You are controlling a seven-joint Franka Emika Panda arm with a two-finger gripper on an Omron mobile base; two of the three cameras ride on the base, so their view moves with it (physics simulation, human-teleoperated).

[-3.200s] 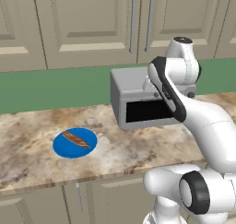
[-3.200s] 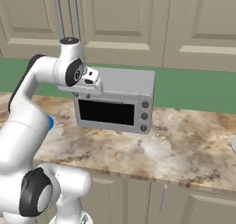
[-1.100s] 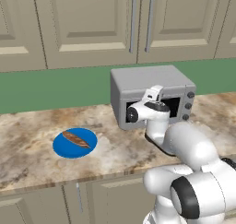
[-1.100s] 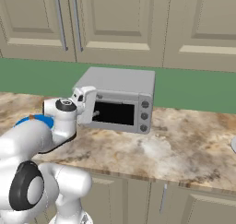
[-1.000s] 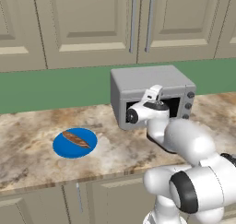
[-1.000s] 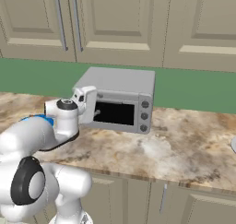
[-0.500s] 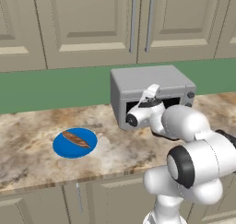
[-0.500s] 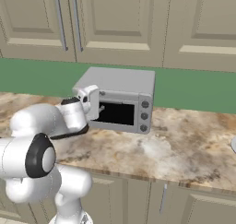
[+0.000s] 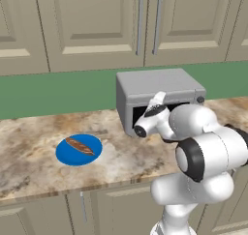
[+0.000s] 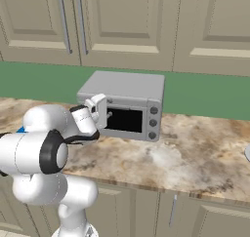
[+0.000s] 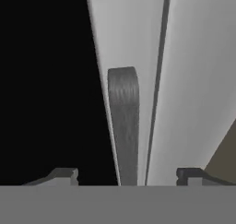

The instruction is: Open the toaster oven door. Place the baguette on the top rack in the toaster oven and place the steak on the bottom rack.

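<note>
Grey and boxy, the toaster oven (image 9: 157,96) sits right of centre in your left base view, its door (image 10: 124,120) closed. Your gripper (image 11: 125,174) is at the door's top edge; in the hand view its fingers stand spread to either side of the dark handle (image 11: 124,126), not touching it. Your baguette (image 9: 80,145) lies on the blue plate (image 9: 65,154) at lower left.

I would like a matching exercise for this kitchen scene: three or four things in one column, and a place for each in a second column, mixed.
Things:
1. baguette
2. toaster oven
3. gripper
4. blue plate

Places:
a. at the oven's front, near the door handle
b. on the counter, left of the oven
c. against the green wall, under the cabinets
d. on the blue plate

Pairs: 1-d, 2-c, 3-a, 4-b
</note>
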